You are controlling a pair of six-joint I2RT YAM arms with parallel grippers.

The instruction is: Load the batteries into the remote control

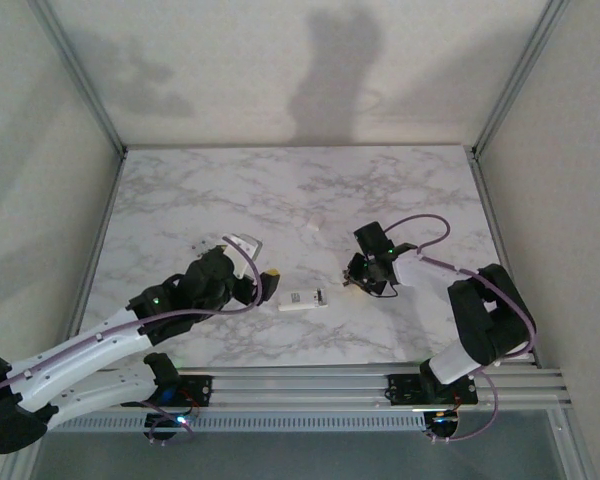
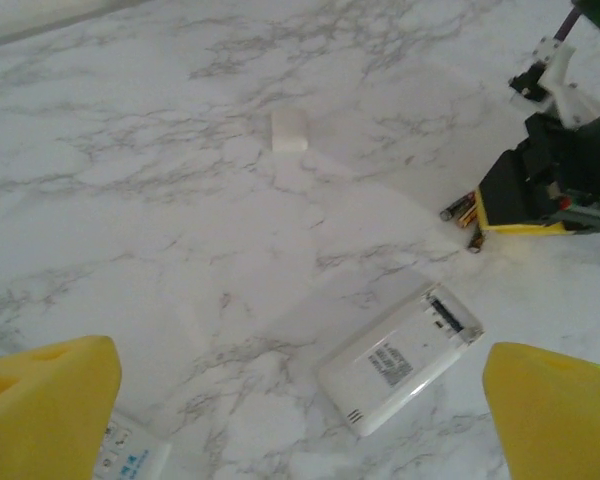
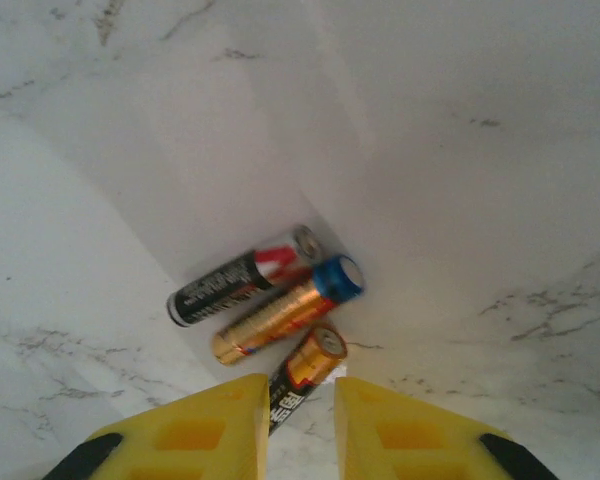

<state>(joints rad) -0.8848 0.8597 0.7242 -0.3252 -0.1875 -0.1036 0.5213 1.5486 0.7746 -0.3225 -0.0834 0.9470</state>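
Observation:
Three batteries lie side by side on the marble: a black and red one [image 3: 242, 278], a gold one with a blue end [image 3: 285, 310], and a gold and black one [image 3: 308, 368]. My right gripper [image 3: 300, 395] is low over them and narrowly open. Its yellow fingers [image 3: 400, 430] straddle the black end of the gold and black battery, with a gap on the right side. The white remote control [image 2: 400, 358] lies face down, its battery bay [image 2: 450, 315] uncovered, so its buttons are hidden. My left gripper [image 2: 300, 400] hovers wide open just left of it, holding nothing.
A small white rectangular piece [image 2: 289, 130] lies further back on the marble table [image 1: 180, 200]. Another white device with blue print [image 2: 130, 455] sits under my left finger. Metal frame posts and walls bound the table, and a rail runs along the near edge.

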